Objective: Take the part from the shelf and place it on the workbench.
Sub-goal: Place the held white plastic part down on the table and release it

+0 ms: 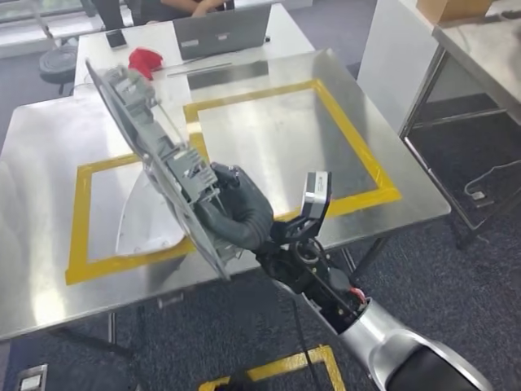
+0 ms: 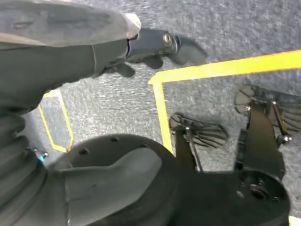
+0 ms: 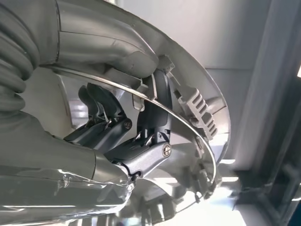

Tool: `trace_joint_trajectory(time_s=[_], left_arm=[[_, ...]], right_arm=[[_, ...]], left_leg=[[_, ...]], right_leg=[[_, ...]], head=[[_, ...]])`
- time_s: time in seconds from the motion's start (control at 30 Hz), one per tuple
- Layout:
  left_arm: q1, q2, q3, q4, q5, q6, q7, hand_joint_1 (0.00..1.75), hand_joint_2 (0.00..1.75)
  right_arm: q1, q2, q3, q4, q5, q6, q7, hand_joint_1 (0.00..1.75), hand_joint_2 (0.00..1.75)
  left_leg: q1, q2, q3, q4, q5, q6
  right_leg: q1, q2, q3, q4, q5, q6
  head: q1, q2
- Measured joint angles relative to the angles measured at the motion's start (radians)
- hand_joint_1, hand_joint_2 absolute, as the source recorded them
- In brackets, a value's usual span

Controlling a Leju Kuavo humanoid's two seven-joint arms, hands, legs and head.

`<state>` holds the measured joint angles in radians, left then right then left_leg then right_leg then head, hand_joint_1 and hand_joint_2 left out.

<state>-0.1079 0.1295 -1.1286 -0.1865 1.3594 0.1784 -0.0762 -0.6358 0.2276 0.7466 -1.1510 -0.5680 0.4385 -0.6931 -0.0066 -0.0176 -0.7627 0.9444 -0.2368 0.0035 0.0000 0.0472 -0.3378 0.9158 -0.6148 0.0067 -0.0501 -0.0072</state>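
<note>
The part (image 1: 156, 155) is a long grey plastic panel with ribs and clips, held tilted above the metal workbench (image 1: 289, 147). My right hand (image 1: 236, 213) grips its lower end, fingers wrapped round the edge, over the front of the yellow-taped rectangle (image 1: 359, 155). Close up in the right wrist view, the dark fingers (image 3: 142, 150) clamp the part's curved rim (image 3: 199, 106). My left hand (image 2: 156, 44) hangs above grey carpet with its fingers loosely extended and nothing in them.
A laptop (image 1: 221, 31), a red object (image 1: 144, 59) and a phone (image 1: 116, 38) lie on the white table behind the workbench. A second metal table (image 1: 485, 49) stands at right. Yellow floor tape (image 2: 227, 68) crosses the carpet below.
</note>
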Motion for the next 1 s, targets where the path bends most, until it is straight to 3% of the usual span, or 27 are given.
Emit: trace_joint_trajectory(time_s=[0.07, 0.1, 0.17, 0.23, 0.27, 0.3, 0.4, 0.43, 0.47, 0.6, 0.67, 0.73, 0.77, 0.8, 0.83, 0.9, 0.97, 1.0], left_arm=[[-0.006, -0.003, 0.000, -0.001, 0.002, 0.000, -0.004, 0.00, 1.75], [-0.011, -0.004, 0.000, -0.001, 0.002, 0.000, -0.005, 0.00, 1.75], [-0.017, -0.005, 0.000, -0.002, 0.003, -0.002, -0.006, 0.00, 1.75], [-0.015, -0.005, 0.001, -0.002, 0.003, -0.003, -0.008, 0.00, 1.75], [-0.012, -0.005, 0.001, -0.002, 0.003, -0.003, -0.007, 0.00, 1.75], [-0.008, -0.005, 0.001, -0.002, 0.004, -0.003, -0.007, 0.00, 1.75], [0.001, -0.006, 0.000, -0.002, 0.007, -0.003, -0.005, 0.00, 1.75], [0.002, -0.007, 0.000, -0.002, 0.010, -0.003, -0.005, 0.00, 1.75], [0.002, -0.008, 0.000, -0.002, 0.011, -0.003, -0.004, 0.00, 1.75], [0.000, -0.006, 0.001, -0.002, 0.008, 0.000, 0.007, 0.00, 1.75], [-0.002, -0.006, 0.000, -0.002, 0.006, 0.000, 0.011, 0.00, 1.75], [-0.003, -0.007, 0.000, -0.002, 0.005, 0.000, 0.013, 0.00, 1.75], [-0.003, -0.008, 0.000, -0.002, 0.005, 0.000, 0.013, 0.00, 1.75], [-0.004, -0.008, 0.000, -0.002, 0.005, 0.000, 0.014, 0.00, 1.75], [-0.004, -0.008, 0.000, -0.002, 0.005, 0.000, 0.014, 0.00, 1.75], [-0.007, -0.008, 0.000, -0.002, 0.004, 0.000, 0.012, 0.00, 1.75], [-0.011, -0.009, 0.000, -0.002, 0.004, 0.000, 0.009, 0.00, 1.75], [-0.013, -0.011, 0.000, -0.002, 0.004, 0.000, 0.008, 0.00, 1.75]], right_arm=[[-0.006, 0.007, 0.000, 0.002, 0.004, 0.004, 0.001, 1.75, 1.75], [-0.010, 0.010, -0.001, 0.002, 0.006, 0.006, 0.001, 1.75, 1.75], [-0.014, 0.015, -0.004, 0.002, 0.011, 0.007, -0.001, 1.75, 1.75], [-0.009, 0.016, -0.006, 0.005, 0.016, 0.005, -0.002, 1.75, 1.75], [-0.003, 0.015, -0.007, 0.008, 0.020, 0.001, -0.002, 1.75, 1.75], [0.004, 0.015, -0.009, 0.012, 0.026, -0.006, -0.001, 1.75, 1.75], [0.012, 0.013, -0.014, 0.018, 0.064, -0.056, -0.001, 1.75, 1.75], [0.012, 0.013, -0.016, 0.018, 0.082, -0.078, -0.001, 1.75, 1.75], [0.011, 0.013, -0.018, 0.018, 0.097, -0.095, -0.001, 1.75, 1.75], [0.005, 0.018, -0.022, 0.018, 0.111, -0.101, -0.001, 1.75, 1.75], [0.002, 0.021, -0.024, 0.018, 0.112, -0.097, -0.001, 1.75, 1.75], [0.001, 0.022, -0.026, 0.019, 0.112, -0.094, -0.002, 1.75, 1.75], [0.002, 0.022, -0.026, 0.020, 0.113, -0.093, -0.001, 1.75, 1.75], [0.003, 0.022, -0.027, 0.021, 0.114, -0.093, -0.001, 1.75, 1.75], [0.003, 0.022, -0.027, 0.022, 0.115, -0.092, 0.000, 1.75, 1.75], [0.001, 0.025, -0.027, 0.022, 0.117, -0.091, -0.001, 1.75, 1.75], [-0.002, 0.027, -0.029, 0.022, 0.117, -0.090, -0.001, 1.75, 1.75], [-0.004, 0.028, -0.029, 0.022, 0.117, -0.089, -0.001, 1.75, 1.75]], left_leg=[[0.004, -0.002, 0.005, 0.026, -0.023, 0.001], [0.006, -0.002, 0.010, 0.030, -0.037, 0.006], [0.009, -0.002, 0.030, 0.029, -0.060, 0.017], [0.009, -0.002, 0.056, 0.028, -0.083, 0.022], [0.009, -0.002, 0.071, 0.027, -0.095, 0.022], [0.009, -0.003, 0.086, 0.027, -0.106, 0.021], [0.007, -0.007, 0.122, 0.028, -0.132, 0.015], [0.006, -0.008, 0.127, 0.028, -0.135, 0.012], [0.006, -0.009, 0.129, 0.029, -0.137, 0.010], [0.004, -0.006, 0.123, 0.041, -0.151, -0.007], [0.008, 0.002, 0.086, 0.128, -0.204, -0.021], [0.015, 0.007, 0.028, 0.266, -0.262, -0.032], [0.018, 0.009, 0.010, 0.307, -0.273, -0.035], [0.020, 0.010, 0.011, 0.310, -0.265, -0.037], [0.023, 0.010, 0.034, 0.269, -0.239, -0.038], [0.026, 0.011, 0.114, 0.124, -0.182, -0.038], [0.025, 0.009, 0.158, 0.034, -0.164, -0.032], [0.025, 0.007, 0.161, 0.025, -0.168, -0.030]], right_leg=[[0.001, -0.002, 0.023, -0.008, -0.031, 0.006], [0.001, -0.010, 0.019, 0.014, -0.047, 0.011], [0.000, -0.029, -0.043, 0.136, -0.100, 0.020], [0.001, -0.035, -0.144, 0.289, -0.146, 0.022], [0.000, -0.035, -0.183, 0.327, -0.139, 0.021], [0.000, -0.035, -0.207, 0.325, -0.105, 0.020], [0.003, -0.035, -0.216, 0.155, 0.082, 0.013], [0.004, -0.035, -0.213, 0.107, 0.123, 0.009], [0.006, -0.035, -0.212, 0.082, 0.143, 0.007], [-0.001, -0.035, -0.192, 0.050, 0.148, -0.005], [-0.008, -0.035, -0.180, 0.036, 0.153, -0.013], [-0.008, -0.038, -0.180, 0.036, 0.154, -0.016], [-0.008, -0.039, -0.180, 0.037, 0.154, -0.016], [-0.008, -0.039, -0.180, 0.038, 0.153, -0.015], [-0.009, -0.039, -0.180, 0.039, 0.152, -0.015], [-0.009, -0.037, -0.181, 0.043, 0.147, -0.009], [-0.004, -0.036, -0.185, 0.048, 0.143, -0.001], [-0.001, -0.035, -0.188, 0.049, 0.140, -0.005]], head=[[0.000, 0.000], [0.001, 0.000], [0.002, 0.000], [0.003, 0.000], [0.003, 0.000], [0.003, 0.000], [0.002, 0.000], [0.002, 0.000], [0.002, 0.000], [0.003, 0.000], [0.001, 0.000], [0.000, 0.000], [0.000, 0.000], [0.000, 0.000], [0.000, 0.000], [0.000, 0.000], [0.001, 0.000], [0.002, 0.000]])
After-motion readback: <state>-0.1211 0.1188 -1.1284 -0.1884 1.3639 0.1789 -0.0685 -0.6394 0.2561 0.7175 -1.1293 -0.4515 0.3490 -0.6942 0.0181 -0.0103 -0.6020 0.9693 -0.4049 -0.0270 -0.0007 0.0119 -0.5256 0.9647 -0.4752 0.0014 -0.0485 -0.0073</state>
